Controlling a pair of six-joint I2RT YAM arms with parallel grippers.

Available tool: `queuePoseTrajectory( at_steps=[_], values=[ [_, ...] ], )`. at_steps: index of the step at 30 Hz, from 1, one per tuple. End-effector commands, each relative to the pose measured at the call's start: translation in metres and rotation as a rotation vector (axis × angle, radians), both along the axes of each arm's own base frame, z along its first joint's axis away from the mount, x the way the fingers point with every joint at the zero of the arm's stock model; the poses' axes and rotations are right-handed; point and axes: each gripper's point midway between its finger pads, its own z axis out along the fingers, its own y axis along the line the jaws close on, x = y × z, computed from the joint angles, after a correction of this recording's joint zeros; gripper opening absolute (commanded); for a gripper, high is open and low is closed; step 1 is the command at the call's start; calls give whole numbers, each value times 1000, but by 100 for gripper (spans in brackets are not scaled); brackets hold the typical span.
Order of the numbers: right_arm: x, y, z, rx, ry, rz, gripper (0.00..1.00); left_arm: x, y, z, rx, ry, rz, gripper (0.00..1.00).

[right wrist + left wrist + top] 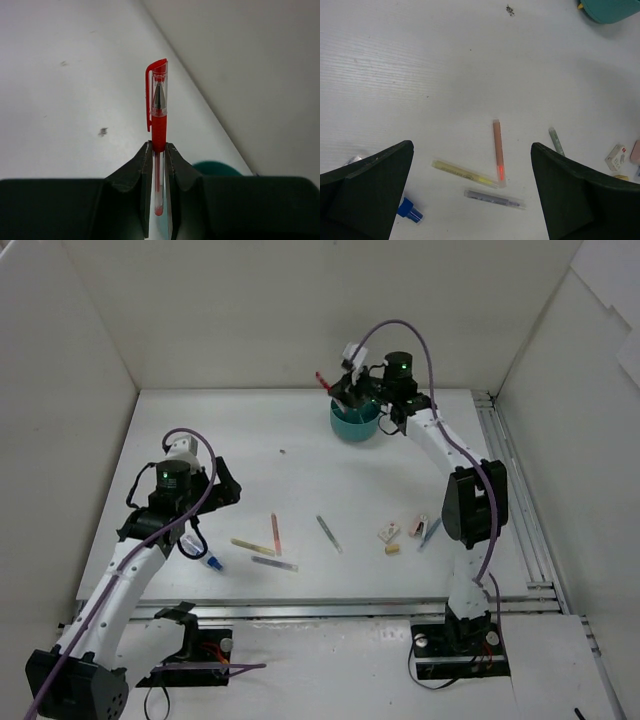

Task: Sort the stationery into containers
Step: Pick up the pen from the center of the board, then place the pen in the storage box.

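My right gripper [345,388] is shut on a red pen [158,117] and holds it over the far rim of the teal cup [354,422]; the pen [323,380] sticks out to the left. A sliver of the cup [215,168] shows behind the fingers [141,165]. My left gripper [228,490] is open and empty, above the table at the left. Below it lie an orange pen [498,155], a yellow pen [462,172], a grey pen [494,198] and a blue-and-white pen [410,210]. A grey-green pen [328,533] and eraser blocks [389,532] lie at the middle right.
White walls [300,310] enclose the table on three sides. A metal rail [510,490] runs along the right edge. A cream eraser [392,549], a pinkish block [420,525] and a blue pen [431,532] lie close to the right arm's body.
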Motion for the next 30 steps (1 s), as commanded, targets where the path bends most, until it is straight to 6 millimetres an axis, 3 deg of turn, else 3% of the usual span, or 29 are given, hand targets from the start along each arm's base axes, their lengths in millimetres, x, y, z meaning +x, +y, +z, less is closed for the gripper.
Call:
queuePoseTrajectory(
  at_steps=[1, 3, 11, 17, 23, 30],
  values=[
    [56, -49, 116, 502, -77, -345, 0, 23, -8, 35, -9, -103, -24, 100],
    [75, -74, 120, 588, 2, -428, 0, 28, -10, 37, -9, -103, -30, 100],
    [112, -107, 117, 670, -57, -539, 0, 43, -12, 37, 3, -87, -33, 100],
    [124, -103, 103, 658, -125, -515, 0, 50, -17, 33, 5, -73, -44, 100],
    [135, -100, 76, 649, -129, -520, 0, 55, -21, 31, 13, -61, -57, 100],
    [142, -106, 30, 597, -99, -562, 0, 63, -26, 25, 30, -37, -70, 100]
  ],
)
